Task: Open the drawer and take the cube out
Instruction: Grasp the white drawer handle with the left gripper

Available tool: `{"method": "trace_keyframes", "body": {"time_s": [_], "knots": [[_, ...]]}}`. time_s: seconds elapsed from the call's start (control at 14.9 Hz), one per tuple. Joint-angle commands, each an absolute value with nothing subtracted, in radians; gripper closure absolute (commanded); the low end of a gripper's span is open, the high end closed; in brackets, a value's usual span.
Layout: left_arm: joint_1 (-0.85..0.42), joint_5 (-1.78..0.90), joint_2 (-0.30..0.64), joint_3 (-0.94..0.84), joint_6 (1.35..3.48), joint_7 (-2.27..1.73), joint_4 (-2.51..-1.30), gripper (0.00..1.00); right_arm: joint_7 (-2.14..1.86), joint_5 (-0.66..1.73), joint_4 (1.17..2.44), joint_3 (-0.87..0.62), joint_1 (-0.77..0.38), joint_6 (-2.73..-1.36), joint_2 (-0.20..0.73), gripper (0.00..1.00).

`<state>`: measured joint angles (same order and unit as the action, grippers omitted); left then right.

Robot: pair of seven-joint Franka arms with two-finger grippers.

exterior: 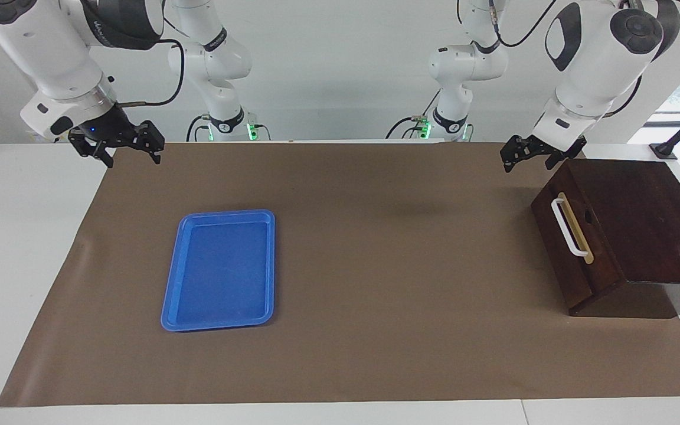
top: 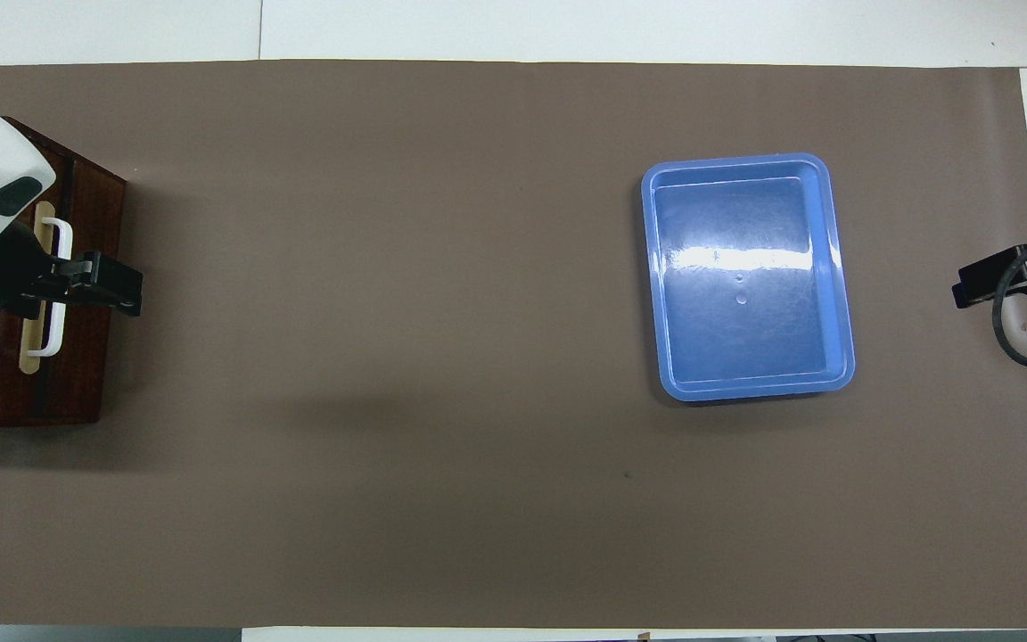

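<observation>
Lower your left gripper (exterior: 530, 154), fingers apart, onto the closed drawer's (exterior: 576, 248) white handle (exterior: 569, 227), then pull straight.

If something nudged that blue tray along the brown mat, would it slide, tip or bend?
The blue tray would probably slide rather than tip: it lies flat and low on the brown mat. Its glossy, glare-catching surface suggests smooth, likely slippery plastic. It looks thin-walled and holds nothing, so it is probably light and may flex a little if lifted by one rim.
</observation>
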<state>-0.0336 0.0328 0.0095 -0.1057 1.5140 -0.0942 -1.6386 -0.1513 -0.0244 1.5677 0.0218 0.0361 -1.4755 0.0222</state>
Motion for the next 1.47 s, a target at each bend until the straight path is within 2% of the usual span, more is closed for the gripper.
{"method": "trace_keyframes", "body": {"time_s": [0.0,0.27,0.67,0.87,1.0,1.41], "knots": [[-0.049,0.026,0.011,-0.092,1.497,-0.083,-1.626,0.0,-0.141,-0.043,1.562,0.014,0.041,-1.479,0.021,0.0],[-0.044,0.031,0.008,-0.089,1.535,-0.083,-1.64,0.0,-0.141,-0.043,1.562,0.014,0.041,-1.479,0.021,0.0],[-0.023,0.159,0.014,-0.089,1.733,-0.003,-1.736,0.0,-0.204,-0.043,1.563,0.014,0.051,-1.479,0.02,0.0],[0.014,0.276,0.021,-0.089,1.935,0.02,-1.863,0.0,-0.206,-0.043,1.563,0.015,0.052,-1.48,0.02,0.0],[0.012,0.365,0.052,-0.09,1.995,0.018,-1.887,0.0,-0.206,-0.043,1.563,0.015,0.051,-1.48,0.02,0.0],[0.09,0.385,0.126,-0.089,2.224,0.014,-1.956,0.0,-0.21,-0.044,1.566,0.017,0.051,-1.492,0.018,0.0]]}}
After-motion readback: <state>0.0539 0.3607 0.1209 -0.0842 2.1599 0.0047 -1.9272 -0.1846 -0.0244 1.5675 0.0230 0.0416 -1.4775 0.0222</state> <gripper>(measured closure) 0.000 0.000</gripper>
